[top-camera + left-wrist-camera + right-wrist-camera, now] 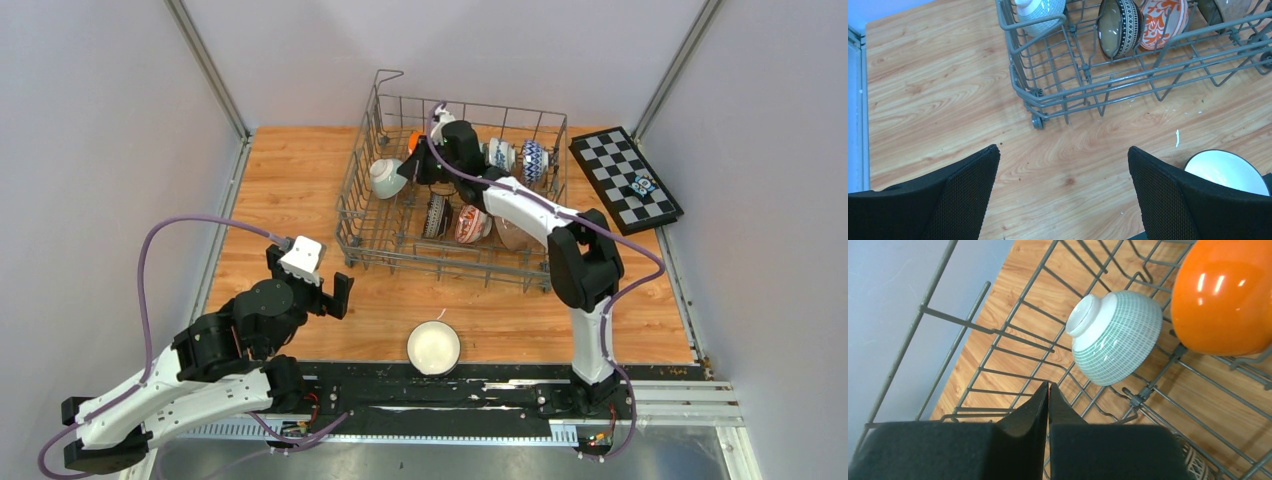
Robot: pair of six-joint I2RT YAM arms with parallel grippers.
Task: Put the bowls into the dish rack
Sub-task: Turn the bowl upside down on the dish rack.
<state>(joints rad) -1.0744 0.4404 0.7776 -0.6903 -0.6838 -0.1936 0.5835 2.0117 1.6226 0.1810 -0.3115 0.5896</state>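
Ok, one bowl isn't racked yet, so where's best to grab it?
Pinch the bowl by its rim from above, one finger inside and one outside. It sits upright on the table, mouth up, so the thin wall is the edge to grip. The open left gripper is nearest, so probably take the rim's left side.

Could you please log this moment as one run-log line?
left gripper open, hovering near white bowl | right gripper shut, empty, inside dish rack beside pale green bowl | white bowl not yet racked
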